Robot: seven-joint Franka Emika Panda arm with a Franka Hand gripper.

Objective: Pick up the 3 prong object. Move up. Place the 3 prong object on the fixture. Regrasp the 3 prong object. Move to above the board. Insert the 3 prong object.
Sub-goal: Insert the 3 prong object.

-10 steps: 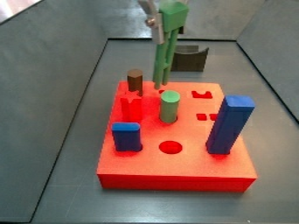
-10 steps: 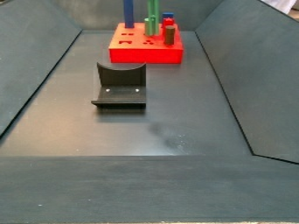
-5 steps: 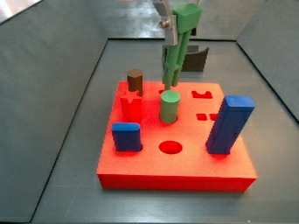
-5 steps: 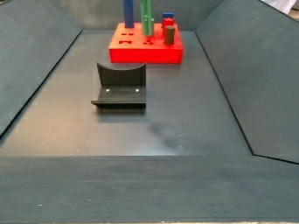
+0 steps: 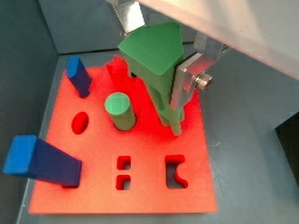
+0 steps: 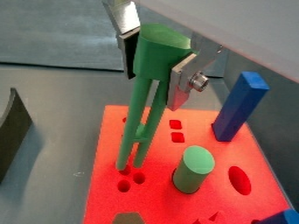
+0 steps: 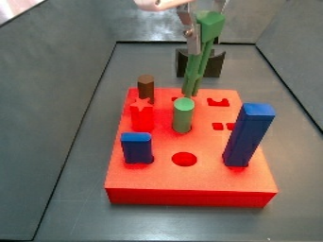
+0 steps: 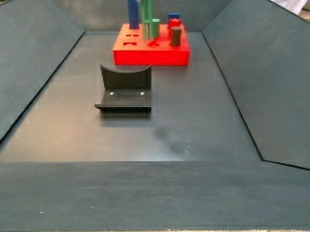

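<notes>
My gripper point(image 7: 202, 28) is shut on the upper end of the 3 prong object point(image 7: 195, 61), a long slim green peg that hangs upright, slightly tilted, over the far part of the red board point(image 7: 190, 184). In both wrist views the silver fingers point(image 5: 193, 74) point(image 6: 184, 80) clamp its lobed head point(image 5: 149, 52) point(image 6: 152, 61). Its prong tips point(image 6: 128, 157) sit close above small holes in the board point(image 6: 152, 188); I cannot tell whether they touch. The dark fixture point(image 8: 123, 88) stands apart on the floor behind the board point(image 8: 154, 56) and holds nothing.
On the board stand a round green cylinder point(image 7: 183, 115), a tall blue peg point(image 7: 248, 135), a short blue peg point(image 7: 135, 147), a brown peg point(image 7: 146, 90) and a red peg point(image 7: 142, 115). Sloped grey walls point(image 8: 36, 82) enclose the floor.
My gripper has carried the 3 prong object sideways over the board, to the right in one side view and to the left in the other. It stays gripped. Pegs and fixture have not moved.
</notes>
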